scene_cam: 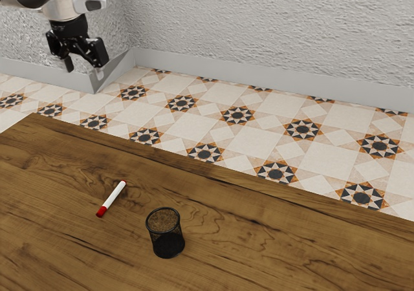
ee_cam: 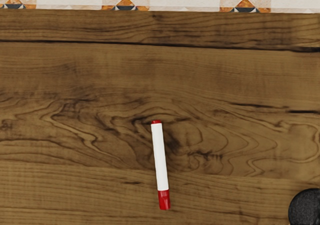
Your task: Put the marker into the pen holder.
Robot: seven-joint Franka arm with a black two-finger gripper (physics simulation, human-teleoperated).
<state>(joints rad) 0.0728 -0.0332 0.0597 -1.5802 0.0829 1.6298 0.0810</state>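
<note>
Displaying swirling grain, a wooden bench (scene_cam: 272, 246) stretches wide; a black claw (scene_cam: 84, 70), its fingers apart, hangs well away from the black mesh pen holder (scene_cam: 167, 244), standing upright. Near the pen holder lies a white marker (scene_cam: 112, 197), red at both ends.

On the table (scene_cam: 272, 255), the marker (scene_cam: 113, 196) is laid flat, near but apart from the pen holder (scene_cam: 168, 245), which is set upright toward the exterior view's right and closer to that view's camera, with the floor (scene_cam: 255, 137) seen beyond, backed by the wall (scene_cam: 259, 26).
</note>
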